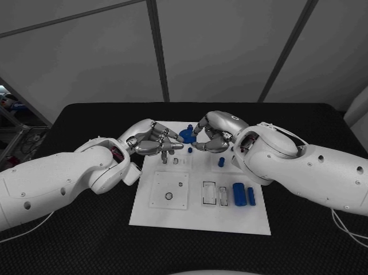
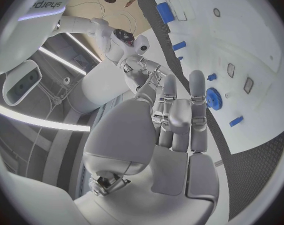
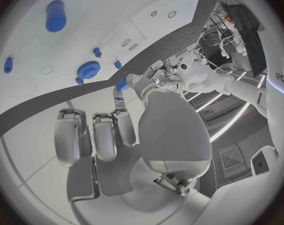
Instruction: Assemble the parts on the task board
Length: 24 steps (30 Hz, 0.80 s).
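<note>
Two blue cylinders [image 1: 244, 195] lie loose at the near right of the board [image 1: 200, 220], beside two open slots [image 1: 215, 193]; you still have those to seat, by my reading. Left of them a square plate with a ring hole [image 1: 168, 196] stands unfilled. Mid-board, a small blue peg [image 1: 221, 162] stands just in front of your right hand [image 1: 213, 139].

At the far edge both hands meet over a blue gear [image 1: 187, 136]. The right wrist view shows the gear [image 3: 88, 70] lying flat on the board with small blue pieces close by. Your left hand [image 1: 153, 141] has fingers curled toward the gear; whether they grip it, I cannot tell. Right hand likewise: fingers bent in close, contact unclear. A short blue piece [image 3: 121, 84] sits at a right fingertip, possibly pinched.

Judgement: early to middle of the task, most parts unseated.

Surface: black table [image 1: 77, 240], matte, textured like mesh. Beyond it, grey wall panels with dark seams; a metal rack [image 1: 6, 134] at far left.
</note>
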Available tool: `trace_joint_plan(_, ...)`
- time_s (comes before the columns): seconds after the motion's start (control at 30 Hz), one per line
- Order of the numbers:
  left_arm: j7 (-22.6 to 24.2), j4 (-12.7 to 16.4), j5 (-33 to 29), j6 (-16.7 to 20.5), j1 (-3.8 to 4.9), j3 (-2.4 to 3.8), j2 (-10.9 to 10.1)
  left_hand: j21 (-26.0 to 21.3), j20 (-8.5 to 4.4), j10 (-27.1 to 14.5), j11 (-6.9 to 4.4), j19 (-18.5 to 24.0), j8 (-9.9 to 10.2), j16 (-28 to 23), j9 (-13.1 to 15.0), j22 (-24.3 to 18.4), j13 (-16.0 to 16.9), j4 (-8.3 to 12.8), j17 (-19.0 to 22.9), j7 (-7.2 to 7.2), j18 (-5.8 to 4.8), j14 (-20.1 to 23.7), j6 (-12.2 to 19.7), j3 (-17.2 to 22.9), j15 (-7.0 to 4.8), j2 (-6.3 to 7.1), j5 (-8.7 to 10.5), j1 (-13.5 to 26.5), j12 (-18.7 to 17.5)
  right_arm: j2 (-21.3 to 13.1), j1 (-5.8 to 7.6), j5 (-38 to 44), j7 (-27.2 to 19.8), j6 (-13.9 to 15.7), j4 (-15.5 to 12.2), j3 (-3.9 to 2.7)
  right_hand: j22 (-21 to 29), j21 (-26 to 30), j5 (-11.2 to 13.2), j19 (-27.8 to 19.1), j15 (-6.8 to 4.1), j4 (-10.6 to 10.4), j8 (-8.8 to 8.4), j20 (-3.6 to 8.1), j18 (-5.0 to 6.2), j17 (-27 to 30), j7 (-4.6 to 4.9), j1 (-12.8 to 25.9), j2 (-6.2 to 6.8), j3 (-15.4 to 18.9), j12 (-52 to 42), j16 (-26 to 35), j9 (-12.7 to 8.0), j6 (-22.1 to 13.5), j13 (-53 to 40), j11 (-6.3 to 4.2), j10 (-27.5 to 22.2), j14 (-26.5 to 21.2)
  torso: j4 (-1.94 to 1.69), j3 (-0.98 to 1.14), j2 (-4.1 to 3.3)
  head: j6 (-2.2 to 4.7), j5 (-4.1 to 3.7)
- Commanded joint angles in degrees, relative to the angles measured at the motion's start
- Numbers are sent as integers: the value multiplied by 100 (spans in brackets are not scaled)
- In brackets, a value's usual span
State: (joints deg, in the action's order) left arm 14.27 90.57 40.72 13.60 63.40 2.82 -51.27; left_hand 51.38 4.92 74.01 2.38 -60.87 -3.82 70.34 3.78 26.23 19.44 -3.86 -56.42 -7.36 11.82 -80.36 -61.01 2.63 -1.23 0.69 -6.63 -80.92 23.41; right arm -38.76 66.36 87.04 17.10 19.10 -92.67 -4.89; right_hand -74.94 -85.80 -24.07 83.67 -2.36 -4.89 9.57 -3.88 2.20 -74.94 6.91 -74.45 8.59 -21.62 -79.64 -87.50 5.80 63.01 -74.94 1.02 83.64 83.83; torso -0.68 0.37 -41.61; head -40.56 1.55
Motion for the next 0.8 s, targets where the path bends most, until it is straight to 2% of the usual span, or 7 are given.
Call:
trace_joint_plan(0.03,19,25,396,-66,-13,3,4,33,3,-72,-9,53,22,-34,-9,18,24,15,24,3,-144,59,53,54,-11,50,-19,-36,49,41,9,80,-38,-107,9,4,-775,-22,-27,102,-40,-5,40,12,-35,-1102,-141,7,-31,37,-32,0,111,175,-521,-11,15,520,7,10,-1,-18,15)
trace_joint_plan(0.23,31,38,442,-54,-32,4,18,84,-3,-143,-40,117,34,-34,-17,66,87,45,45,46,-136,81,181,133,-31,53,-25,-63,123,102,9,95,-36,-146,32,16,-775,-22,-29,103,-41,-6,42,13,-35,-1101,-144,14,-27,48,-42,1,114,181,-531,-13,22,519,14,5,-3,-29,28)
trace_joint_plan(0.47,-4,31,500,-74,-40,4,34,139,-19,-181,-76,154,39,8,-20,114,141,66,9,59,-133,68,316,202,-58,66,-32,-65,193,133,9,108,-36,-166,32,30,-778,-24,-31,105,-42,-6,45,14,-36,-1103,-147,15,-28,52,-43,0,117,187,-534,-15,24,520,17,13,-1,-36,24)
trace_joint_plan(0.6,-37,19,534,-88,-42,4,37,192,-25,-251,-58,192,30,19,-15,160,175,121,15,45,-138,75,381,371,-51,57,-106,-135,229,128,9,127,-33,-155,18,34,-781,-25,-32,107,-44,-4,48,15,-37,-1103,-151,14,-29,55,-53,0,119,193,-543,-18,30,520,16,12,1,-39,20)
trace_joint_plan(0.8,-102,10,549,-103,-44,5,33,255,-12,-298,-29,239,23,46,-11,216,212,148,6,17,-141,75,412,587,-31,129,-152,-117,282,95,9,141,-18,-137,-8,36,-783,-27,-33,109,-46,1,53,17,-37,-1105,-157,12,-29,62,-50,-2,124,203,-541,-22,30,521,19,11,1,-40,20)
